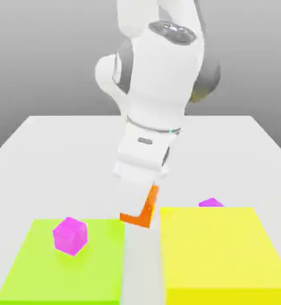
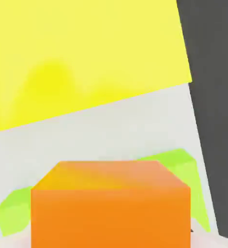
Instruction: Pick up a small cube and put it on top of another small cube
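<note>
1. Your claw [image 1: 144, 205] was clenched on the small orange cube [image 1: 140, 213], carrying it clear of the white bench [image 1: 59, 143] between the two coloured slabs.
2. The hand view put the orange cube [image 2: 111, 208] right under the camera, which fits a firm, centred grasp rather than a corner pinch.
3. I judged the cube was held aloft so it could travel over the slabs without scraping their edges; the stacking step was not yet done.
4. The lime-green slab [image 1: 23, 268] lay at the exterior view's left with a magenta cube [image 1: 70, 236] resting on it, flat on a face.
5. The yellow slab [image 1: 226, 262] lay at the exterior view's right; a second magenta cube [image 1: 210, 203] peeked out just behind its far edge.
6. The slabs stood near each other with a narrow strip of bench between, so any lowering there would have wanted care.
7. I couldn't pick out the cube meant to receive the orange one.
</note>
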Available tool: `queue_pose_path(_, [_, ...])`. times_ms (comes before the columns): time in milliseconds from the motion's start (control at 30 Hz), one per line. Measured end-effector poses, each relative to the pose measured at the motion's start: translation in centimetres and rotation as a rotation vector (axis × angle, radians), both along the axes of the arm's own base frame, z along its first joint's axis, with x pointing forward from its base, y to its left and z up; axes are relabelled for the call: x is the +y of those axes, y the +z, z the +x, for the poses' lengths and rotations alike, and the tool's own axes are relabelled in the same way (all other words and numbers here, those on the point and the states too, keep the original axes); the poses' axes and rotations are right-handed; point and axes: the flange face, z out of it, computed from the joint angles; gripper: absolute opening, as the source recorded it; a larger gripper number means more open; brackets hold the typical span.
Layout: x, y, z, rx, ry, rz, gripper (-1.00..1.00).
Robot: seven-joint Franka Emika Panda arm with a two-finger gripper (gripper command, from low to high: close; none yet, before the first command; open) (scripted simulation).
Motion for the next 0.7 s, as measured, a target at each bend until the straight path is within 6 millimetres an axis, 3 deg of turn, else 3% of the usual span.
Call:
queue_pose_path(67, [-4.7,0.1,-1.5,-0.005,-0.093,0.034,-1.0])
queue_pose_path(133, [-7.6,-0.5,-3.2,-0.025,-0.143,0.089,-1.0])
queue_pose_path(367, [-8.7,-6.6,-3.9,-0.037,-0.161,0.119,-1.0])
queue_pose_path(400, [-8.7,-7.1,-4.0,-0.037,-0.162,0.116,1.0])
queue_pose_path(600, [-8.8,-7.4,-4.0,-0.038,-0.163,0.115,1.0])
queue_pose_path(700, [-8.6,-5.5,-3.8,-0.039,-0.161,0.123,1.0])
